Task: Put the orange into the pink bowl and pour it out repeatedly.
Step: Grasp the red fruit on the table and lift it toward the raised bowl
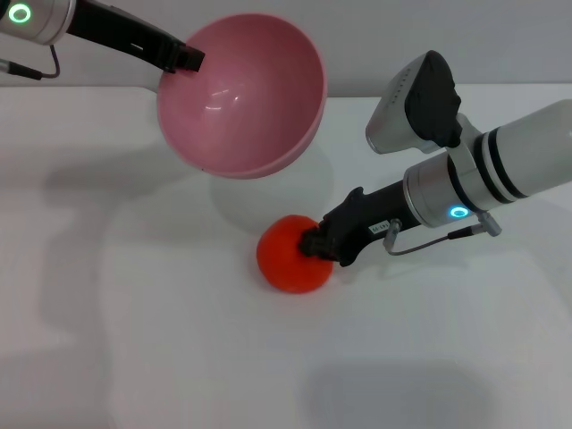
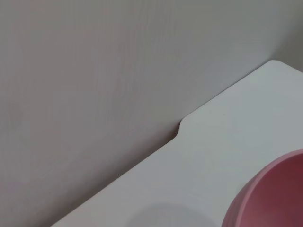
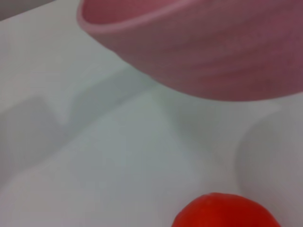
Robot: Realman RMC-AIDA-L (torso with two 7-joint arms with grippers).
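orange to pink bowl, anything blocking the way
Nothing visible does. The orange sits on the white table with the right end effector on it. The pink bowl is held tilted in the air by the left end effector, with only open space between them.

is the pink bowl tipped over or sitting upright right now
Tipped and empty: the left gripper holds the pink bowl aloft, opening mostly upward; the orange is on the table.

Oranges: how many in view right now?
1. The orange sits on the table, below the tilted, empty bowl held up by the left gripper; the right gripper is at its side. Nothing seems hidden.
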